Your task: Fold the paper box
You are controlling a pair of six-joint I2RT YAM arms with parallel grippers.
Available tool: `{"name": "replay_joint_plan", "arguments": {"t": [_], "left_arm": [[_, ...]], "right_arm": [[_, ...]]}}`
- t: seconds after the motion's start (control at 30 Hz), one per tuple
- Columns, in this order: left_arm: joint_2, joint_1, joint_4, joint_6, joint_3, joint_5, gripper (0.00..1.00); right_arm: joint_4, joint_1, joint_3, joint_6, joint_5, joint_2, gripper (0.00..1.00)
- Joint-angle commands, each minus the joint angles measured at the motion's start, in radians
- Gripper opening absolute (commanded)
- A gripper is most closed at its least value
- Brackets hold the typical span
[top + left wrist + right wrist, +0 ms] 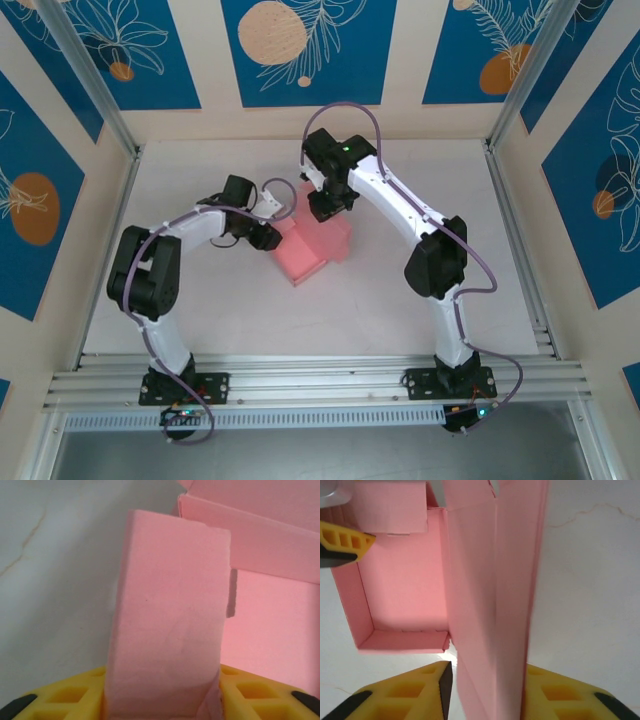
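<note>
My left end effector [162, 675] pinches an upright flap of the paper box [170, 610] across its width. My right end effector [486, 670] stands spread around a raised wall of the box, with a gap beside one finger. Seen from above, the box sits mid-way on the white bench [400, 320] between both arms, with beige walls [205, 60] carrying blue leaf-print panels [340, 60] around it.

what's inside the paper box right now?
The paper box shows bare pink floor, nothing lying in it. Its upright panel, standing between the right gripper fingers, covers the floor's right edge.
</note>
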Motion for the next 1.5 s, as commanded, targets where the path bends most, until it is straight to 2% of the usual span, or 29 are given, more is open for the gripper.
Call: {"name": "replay_joint_plan", "arguments": {"t": [0.0, 0.1, 0.2, 0.27, 0.4, 0.53, 0.6, 0.7, 0.9, 1.03, 1.17, 1.3, 1.47], "left_arm": [[-0.057, -0.002, 0.046, -0.030, -0.016, -0.001, 0.49], [-0.057, -0.002, 0.050, -0.047, -0.013, 0.017, 0.49], [-0.040, -0.004, 0.037, -0.058, -0.002, 0.017, 0.48], [-0.030, -0.004, 0.027, -0.064, 0.009, 0.014, 0.47], [-0.025, -0.004, 0.014, -0.109, 0.009, 0.000, 0.46], [-0.029, -0.014, -0.004, -0.166, -0.007, -0.024, 0.45], [-0.046, -0.023, 0.004, -0.188, -0.023, -0.025, 0.45], [-0.065, -0.026, 0.015, -0.227, -0.031, 0.008, 0.46], [-0.067, -0.030, 0.022, -0.285, -0.022, 0.008, 0.47], [-0.067, -0.031, 0.050, -0.318, -0.030, 0.023, 0.47], [-0.064, -0.031, 0.062, -0.324, -0.035, 0.030, 0.47], [-0.058, -0.033, 0.071, -0.326, -0.040, 0.030, 0.47], [-0.055, -0.035, 0.073, -0.325, -0.048, 0.026, 0.47]], "right_arm": [[-0.033, 0.008, 0.065, 0.028, 0.001, -0.003, 0.59], [-0.044, 0.011, 0.098, 0.080, 0.042, -0.031, 0.72], [-0.043, 0.010, 0.102, 0.166, 0.097, -0.097, 0.80], [-0.020, 0.007, 0.044, 0.268, 0.146, -0.171, 0.82], [0.162, 0.014, -0.334, 0.539, 0.186, -0.455, 0.85], [0.424, 0.033, -0.814, 0.835, 0.098, -0.733, 0.87], [0.522, 0.044, -0.994, 0.961, 0.036, -0.806, 0.87], [0.590, 0.064, -1.086, 1.045, -0.027, -0.785, 0.87], [0.557, 0.094, -0.960, 1.035, -0.063, -0.544, 0.90], [0.547, 0.088, -0.896, 1.018, -0.020, -0.440, 0.90], [0.543, 0.050, -0.842, 0.933, 0.037, -0.417, 0.90], [0.577, 0.001, -0.860, 0.842, 0.094, -0.436, 0.92], [0.757, -0.119, -0.989, 0.759, -0.004, -0.473, 0.92]]}}
